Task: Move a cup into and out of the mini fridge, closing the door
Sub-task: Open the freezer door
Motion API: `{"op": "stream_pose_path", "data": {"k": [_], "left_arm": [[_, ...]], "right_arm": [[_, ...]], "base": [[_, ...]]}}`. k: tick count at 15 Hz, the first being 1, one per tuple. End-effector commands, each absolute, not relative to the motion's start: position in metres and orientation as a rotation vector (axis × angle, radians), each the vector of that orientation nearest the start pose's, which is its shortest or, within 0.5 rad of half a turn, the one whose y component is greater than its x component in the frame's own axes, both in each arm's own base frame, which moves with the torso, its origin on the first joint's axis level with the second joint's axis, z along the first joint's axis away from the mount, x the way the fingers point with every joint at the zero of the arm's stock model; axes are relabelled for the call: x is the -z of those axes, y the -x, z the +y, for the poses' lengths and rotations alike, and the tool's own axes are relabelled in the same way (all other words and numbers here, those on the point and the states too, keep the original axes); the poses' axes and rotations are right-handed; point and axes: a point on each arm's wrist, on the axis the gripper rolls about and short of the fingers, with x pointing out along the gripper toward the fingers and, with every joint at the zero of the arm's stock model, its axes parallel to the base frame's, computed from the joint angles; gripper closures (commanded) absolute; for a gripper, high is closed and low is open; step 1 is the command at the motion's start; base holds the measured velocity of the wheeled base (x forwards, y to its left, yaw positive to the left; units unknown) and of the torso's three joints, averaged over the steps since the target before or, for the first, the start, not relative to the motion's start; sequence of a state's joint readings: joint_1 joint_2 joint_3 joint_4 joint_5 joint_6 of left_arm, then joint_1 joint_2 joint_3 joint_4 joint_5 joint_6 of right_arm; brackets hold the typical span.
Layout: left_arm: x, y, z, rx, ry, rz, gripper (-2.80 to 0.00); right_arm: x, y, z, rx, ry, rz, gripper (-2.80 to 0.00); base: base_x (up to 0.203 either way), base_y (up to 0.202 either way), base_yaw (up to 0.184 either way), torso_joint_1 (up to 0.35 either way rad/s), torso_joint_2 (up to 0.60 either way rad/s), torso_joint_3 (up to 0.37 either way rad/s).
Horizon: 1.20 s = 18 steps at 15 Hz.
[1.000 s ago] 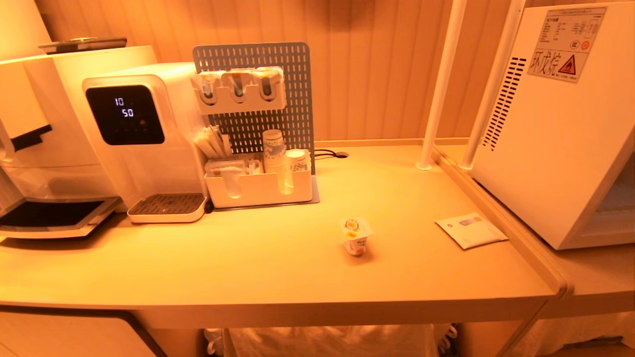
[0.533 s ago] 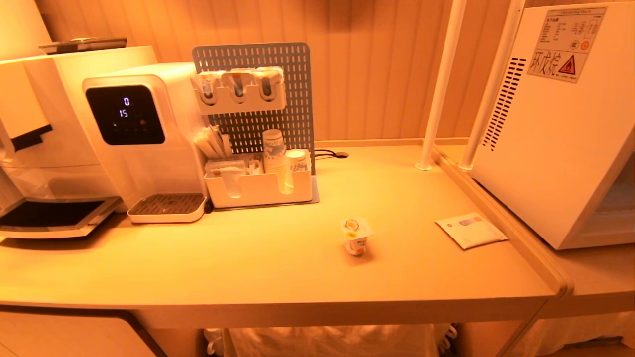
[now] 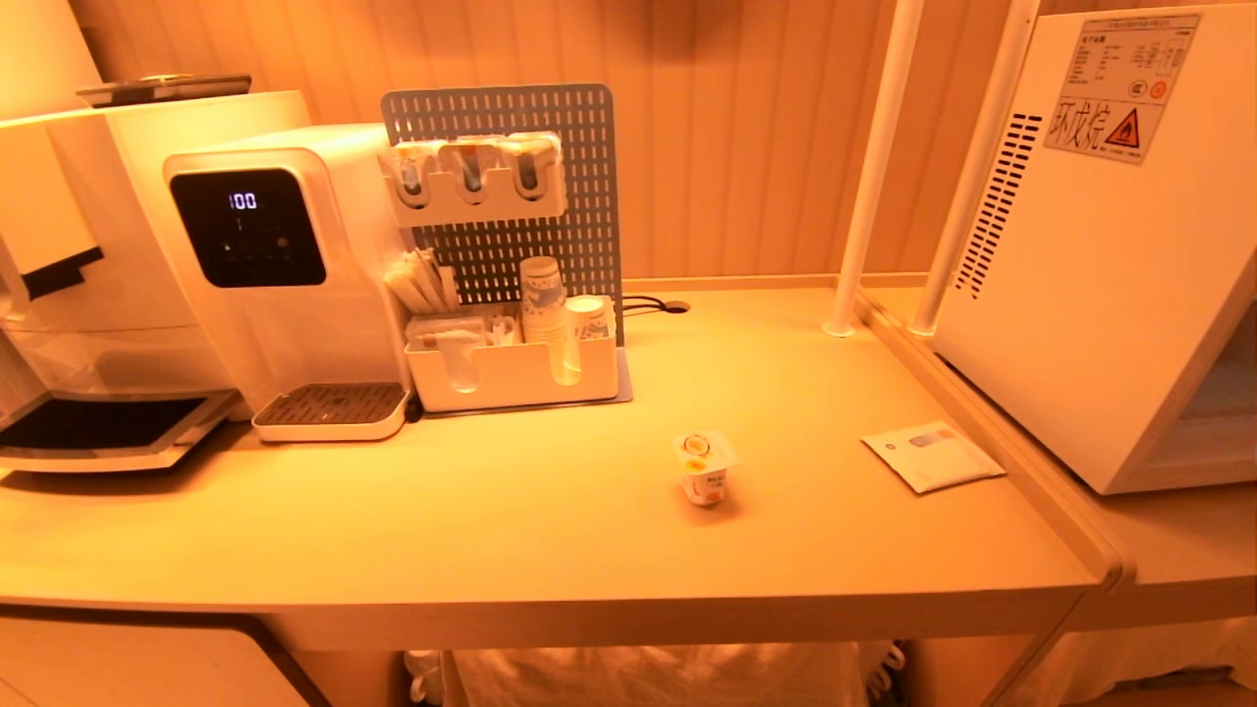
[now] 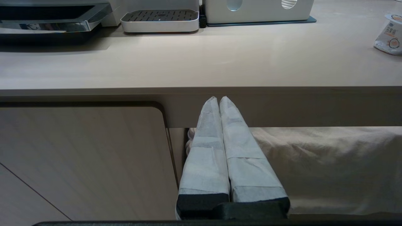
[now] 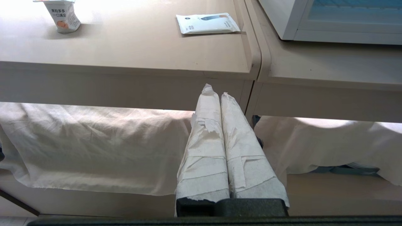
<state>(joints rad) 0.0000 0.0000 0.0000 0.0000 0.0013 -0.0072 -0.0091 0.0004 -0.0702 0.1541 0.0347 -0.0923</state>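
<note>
The small white cup (image 3: 704, 469) with orange fruit marks stands upright on the counter, right of centre; it also shows as the cup (image 5: 63, 16) and the cup (image 4: 388, 35) in the wrist views. The white mini fridge (image 3: 1090, 245) stands on the lower counter at the right, its vent slots and warning sticker facing me. Its glass door (image 5: 351, 17) shows shut at the fridge's front. Neither arm appears in the head view. My left gripper (image 4: 219, 98) hangs shut and empty below the counter's front edge. My right gripper (image 5: 216, 91) is shut and empty below the edge, near the seam between the two counters.
A water dispenser (image 3: 265, 265) with a black screen stands at the left, beside a pegboard organiser (image 3: 511, 295) holding paper cups. A flat white packet (image 3: 933, 455) lies between cup and fridge. Two white poles (image 3: 869, 167) rise at the back right. Cloth (image 5: 94, 141) hangs under the counter.
The digits on the dispenser's screen have changed. The cup, packet and fridge have not moved, and no arm has entered the head view.
</note>
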Motion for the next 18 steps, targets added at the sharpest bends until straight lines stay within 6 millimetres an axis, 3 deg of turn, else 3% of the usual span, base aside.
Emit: {"op": "stream_pose_path", "data": {"k": [1, 15, 18], "left_arm": [[-0.0755, 0.0228, 0.0, -0.002, 0.008, 0.0, 0.0], [-0.0751, 0.0228, 0.0, -0.002, 0.002, 0.004, 0.0], [-0.0754, 0.0229, 0.0, -0.002, 0.0, 0.003, 0.0]], "right_arm": [[-0.079, 0.0289, 0.0011, -0.03, 0.092, 0.083, 0.0], [-0.079, 0.0289, 0.0011, -0.031, 0.092, 0.083, 0.0], [-0.079, 0.0289, 0.0011, -0.03, 0.091, 0.083, 0.0]], "base": [[0.0, 0.0, 0.0, 0.0, 0.0, 0.0], [0.0, 0.0, 0.0, 0.0, 0.0, 0.0], [-0.166, 0.0, -0.001, 0.001, 0.0, 0.005]]}}
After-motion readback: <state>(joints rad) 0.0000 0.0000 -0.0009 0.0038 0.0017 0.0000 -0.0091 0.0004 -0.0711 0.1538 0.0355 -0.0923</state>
